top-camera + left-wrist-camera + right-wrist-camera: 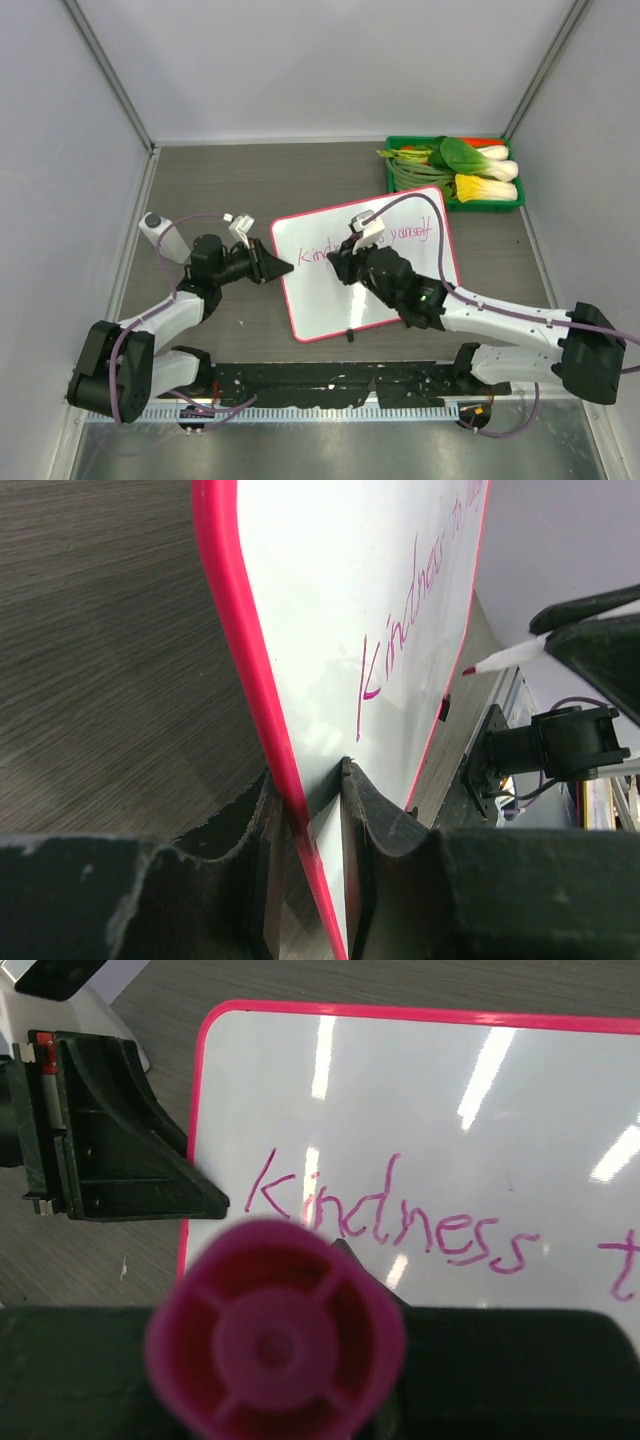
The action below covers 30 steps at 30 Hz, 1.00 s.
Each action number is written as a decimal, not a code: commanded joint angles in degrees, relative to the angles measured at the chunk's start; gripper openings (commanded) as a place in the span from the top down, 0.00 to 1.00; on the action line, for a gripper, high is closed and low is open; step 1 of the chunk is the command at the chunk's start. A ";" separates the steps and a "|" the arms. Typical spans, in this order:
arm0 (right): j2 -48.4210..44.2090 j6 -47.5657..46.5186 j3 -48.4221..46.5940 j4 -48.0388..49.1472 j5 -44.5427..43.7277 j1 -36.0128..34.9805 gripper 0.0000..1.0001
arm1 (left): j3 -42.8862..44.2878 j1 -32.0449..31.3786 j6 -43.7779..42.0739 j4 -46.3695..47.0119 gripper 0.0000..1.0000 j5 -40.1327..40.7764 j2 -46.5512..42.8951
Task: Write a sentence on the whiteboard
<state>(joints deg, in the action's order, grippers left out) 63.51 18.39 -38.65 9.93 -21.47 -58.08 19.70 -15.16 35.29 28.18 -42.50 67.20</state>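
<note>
The right gripper point(342, 262) is closed around a marker point(275, 1345). The right wrist view looks straight down the marker's round magenta butt end, with the black fingers packed close on either side. In the left wrist view the marker's white barrel and pink tip point(500, 660) poke in from the right edge of the frame. Whether the tip touches the whiteboard cannot be told.

The left gripper point(305, 780) is nearly closed and pinches the left edge of the whiteboard point(330, 300), with one finger point(262, 810) under the pink frame and the other on the white face.

The whiteboard sits at the centre of the top view on the dark wood-grain table point(200, 180), turned so its right end points toward the upper right. A small black clip point(350, 335) sits on its lower edge. The sentence point(370, 242) runs along the upper part of the whiteboard in thin pink handwriting. It begins "Kindness" just left of the right gripper and goes on with "to" and a word that looks like "yourself".

At the upper right of the top view, just beyond the whiteboard's far corner, is a green tray point(392, 182). It holds long green stalks point(410, 165), a broad green leaf point(460, 152), white-stemmed greens point(495, 168), a yellow and white vegetable point(485, 188) and a strip of orange at its back edge.
</note>
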 commanded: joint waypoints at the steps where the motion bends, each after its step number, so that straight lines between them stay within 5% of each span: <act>1: 3.89 0.68 -0.63 9.75 -2.17 -3.17 0.99 | 0.33 -1.19 -4.09 -2.26 1.00 0.66 1.18; 14: 11.90 0.68 -3.62 13.35 -7.44 -7.74 0.99 | 0.16 -1.19 -4.00 -2.26 1.00 0.66 1.18; 30: 7.51 0.68 -2.30 12.47 -8.76 -8.01 0.98 | 0.16 -1.10 -4.17 -2.52 1.00 0.75 0.83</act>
<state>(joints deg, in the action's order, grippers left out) 72.73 18.74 -39.97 20.12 -28.29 -65.69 19.70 -15.16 35.29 28.25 -42.52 67.26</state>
